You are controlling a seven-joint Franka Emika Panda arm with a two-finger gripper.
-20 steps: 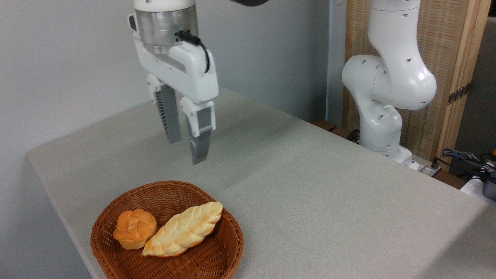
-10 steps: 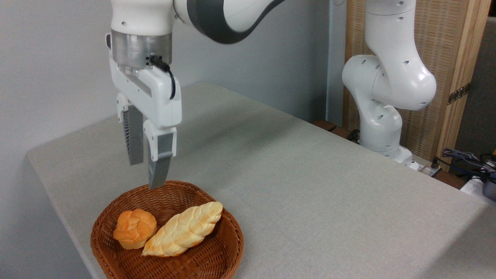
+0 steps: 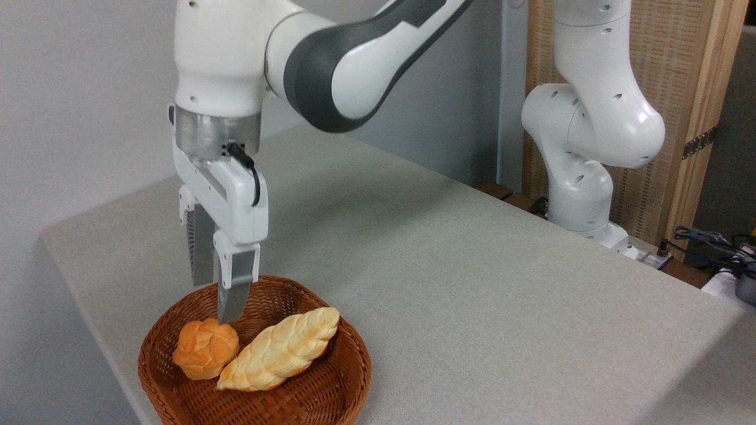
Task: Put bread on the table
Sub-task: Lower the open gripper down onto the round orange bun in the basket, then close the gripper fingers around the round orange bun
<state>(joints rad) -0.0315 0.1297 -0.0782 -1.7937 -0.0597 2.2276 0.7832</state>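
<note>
Lowered end effector [image 3: 214, 302] — fingers parted | over knotted bread [image 3: 205, 348] | woven wicker basket [image 3: 331, 389]

White arm [image 3: 590, 112] with dark grey joint bands, silver wrist ring, black cable.

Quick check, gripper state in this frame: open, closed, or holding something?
Gripper: open and empty, its fingers just above the round bun in the basket.
</note>
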